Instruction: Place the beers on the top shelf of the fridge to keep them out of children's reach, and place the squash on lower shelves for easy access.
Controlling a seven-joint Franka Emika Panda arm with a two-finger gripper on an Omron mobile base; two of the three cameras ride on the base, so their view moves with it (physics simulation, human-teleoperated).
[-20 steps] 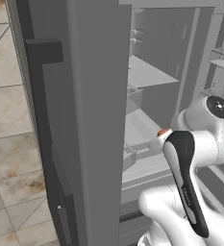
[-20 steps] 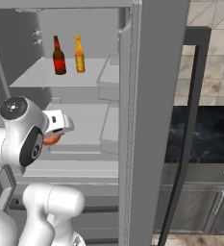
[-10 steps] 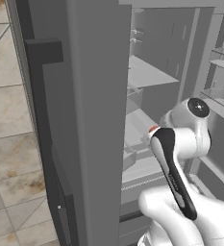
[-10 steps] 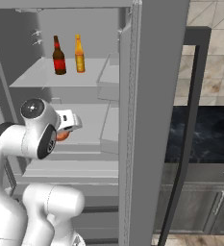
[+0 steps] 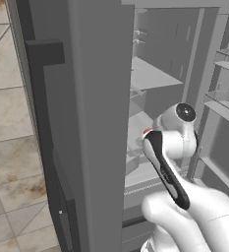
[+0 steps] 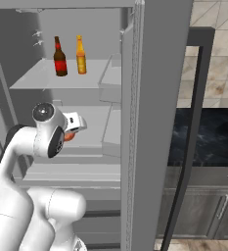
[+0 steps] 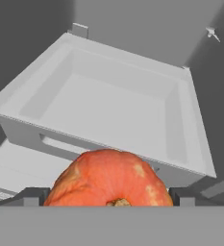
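Two beers, a dark brown bottle point(image 6: 60, 58) and an amber one point(image 6: 80, 55), stand side by side on the top shelf point(image 6: 42, 81) of the open fridge point(image 6: 154, 98). One level below, my gripper point(image 6: 74, 126) reaches inside the fridge over a lower shelf point(image 6: 93, 139). It is shut on the squash point(image 7: 108, 178), an orange-red round fruit that sits between the fingertips point(image 7: 32, 197) in the hand view. A sliver of the squash point(image 6: 69, 137) peeks out beside the wrist, and a red edge of the squash point(image 5: 146, 131) shows in the left base view.
A pale grey open bin point(image 7: 180, 125) lies just ahead of the hand. The open fridge door point(image 5: 86, 123) stands close on the left, with door racks point(image 5: 224, 98) on the right. A dark bar handle point(image 6: 191, 122), a black counter point(image 6: 208, 142) and grey cabinets point(image 6: 208, 206) lie to the right.
The arm has swung forward and further into the fridge at the lower shelf level, carrying the squash with it. The two bottles have stayed put.
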